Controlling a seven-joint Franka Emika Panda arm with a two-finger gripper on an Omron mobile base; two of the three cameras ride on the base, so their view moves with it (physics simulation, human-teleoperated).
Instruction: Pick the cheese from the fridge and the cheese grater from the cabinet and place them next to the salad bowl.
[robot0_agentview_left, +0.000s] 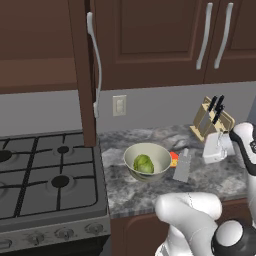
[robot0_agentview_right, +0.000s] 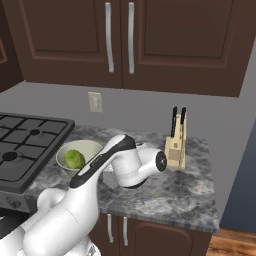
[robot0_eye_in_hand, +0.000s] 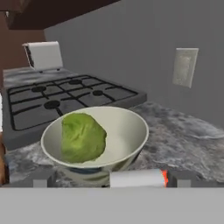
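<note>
On my left, the round cream-white salad bowl (robot0_agentview_left: 147, 161) with its green lettuce sits on the speckled grey stone surface (robot0_agentview_left: 135, 192). Just beside it lie the yellow-orange cheese wedge (robot0_agentview_left: 173, 159) and the grey metal grater (robot0_agentview_left: 182, 166), placed as asked. My claw (robot0_agentview_left: 215, 149) stands wide open, holding nothing.

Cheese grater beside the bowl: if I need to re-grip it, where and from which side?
Take the cheese grater by its narrow upper end, coming from above. It stands on the counter and tapers upward, and the salad bowl and cheese crowd its left side.
</note>
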